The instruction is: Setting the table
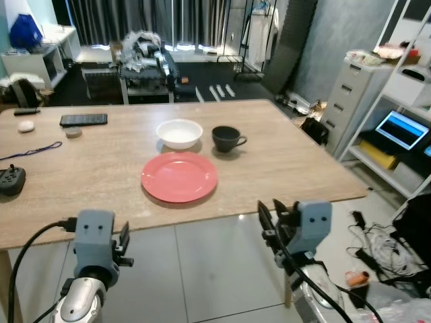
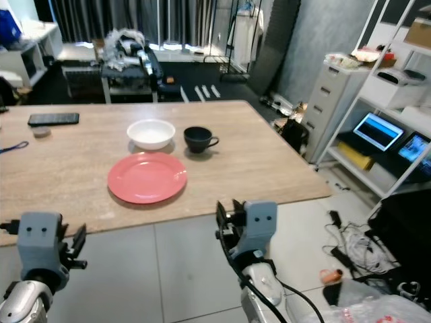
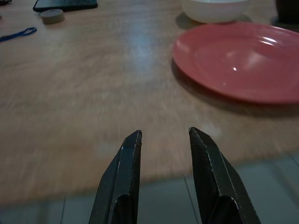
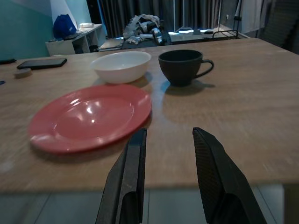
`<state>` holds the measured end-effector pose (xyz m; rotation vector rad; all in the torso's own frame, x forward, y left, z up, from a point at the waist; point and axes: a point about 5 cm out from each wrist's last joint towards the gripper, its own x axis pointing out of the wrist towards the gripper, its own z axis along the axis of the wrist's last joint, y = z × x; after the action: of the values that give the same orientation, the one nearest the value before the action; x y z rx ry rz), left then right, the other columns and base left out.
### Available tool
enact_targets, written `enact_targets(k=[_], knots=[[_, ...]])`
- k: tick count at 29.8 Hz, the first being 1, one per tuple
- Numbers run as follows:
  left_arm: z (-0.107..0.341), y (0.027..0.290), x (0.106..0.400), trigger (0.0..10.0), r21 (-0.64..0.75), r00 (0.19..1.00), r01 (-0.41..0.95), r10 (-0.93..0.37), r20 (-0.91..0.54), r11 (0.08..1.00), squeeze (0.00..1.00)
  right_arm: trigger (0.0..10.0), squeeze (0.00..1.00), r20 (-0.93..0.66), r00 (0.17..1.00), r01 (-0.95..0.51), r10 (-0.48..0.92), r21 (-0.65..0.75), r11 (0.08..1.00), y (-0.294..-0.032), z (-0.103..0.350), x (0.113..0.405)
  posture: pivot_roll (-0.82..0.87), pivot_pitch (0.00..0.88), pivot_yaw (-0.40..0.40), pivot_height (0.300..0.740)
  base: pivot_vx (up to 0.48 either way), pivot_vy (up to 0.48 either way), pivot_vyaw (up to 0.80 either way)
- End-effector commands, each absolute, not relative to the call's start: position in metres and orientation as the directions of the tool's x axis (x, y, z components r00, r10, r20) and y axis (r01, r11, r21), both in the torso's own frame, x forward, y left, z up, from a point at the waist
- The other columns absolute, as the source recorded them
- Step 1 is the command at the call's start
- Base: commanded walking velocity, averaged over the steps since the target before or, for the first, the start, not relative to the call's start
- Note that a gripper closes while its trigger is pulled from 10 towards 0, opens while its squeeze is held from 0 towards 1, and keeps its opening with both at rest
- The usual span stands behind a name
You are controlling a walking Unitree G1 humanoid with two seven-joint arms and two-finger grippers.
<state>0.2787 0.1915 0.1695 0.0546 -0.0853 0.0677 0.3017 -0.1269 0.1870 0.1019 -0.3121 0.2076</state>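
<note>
Two silver arms end in blue-grey boxy wrist housings, each marked with two small dark dots. Black cables loop along both arms. The left pincer (image 3: 161,175) and right pincer (image 4: 180,179) each carry two long, tapered black fingers.

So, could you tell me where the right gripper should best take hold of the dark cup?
Probably by the rim of the dark cup, from above, one finger inside and one outside. It stands upright and open-topped; its small handle points to the robot's right, and the white bowl leaves less room on the left.
</note>
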Motion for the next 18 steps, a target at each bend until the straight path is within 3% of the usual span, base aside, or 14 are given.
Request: enact_targets(k=[1, 18], knots=[[0.1647, 0.1889, 0.2785, 10.0, 0.058, 0.996, -0.064, 0.06, 0.07, 0.996, 0.0, 10.0, 0.0, 0.296, 0.94, -0.196, 0.167, 0.073, 0.978, -0.1339, 0.1821, 0.3014, 0.04, 0.139, 0.066, 0.74, 0.48, 0.0, 0.0], [0.1682, 0.1878, 0.2794, 10.0, 0.084, 0.995, -0.06, 0.052, 0.09, 0.995, 0.0, 10.0, 0.0, 0.3, 0.939, -0.193, 0.167, 0.061, 0.979, -0.1356, 0.1834, 0.3051, 0.05, 0.136, 0.067, 0.74, 0.476, 0.0, 0.0]])
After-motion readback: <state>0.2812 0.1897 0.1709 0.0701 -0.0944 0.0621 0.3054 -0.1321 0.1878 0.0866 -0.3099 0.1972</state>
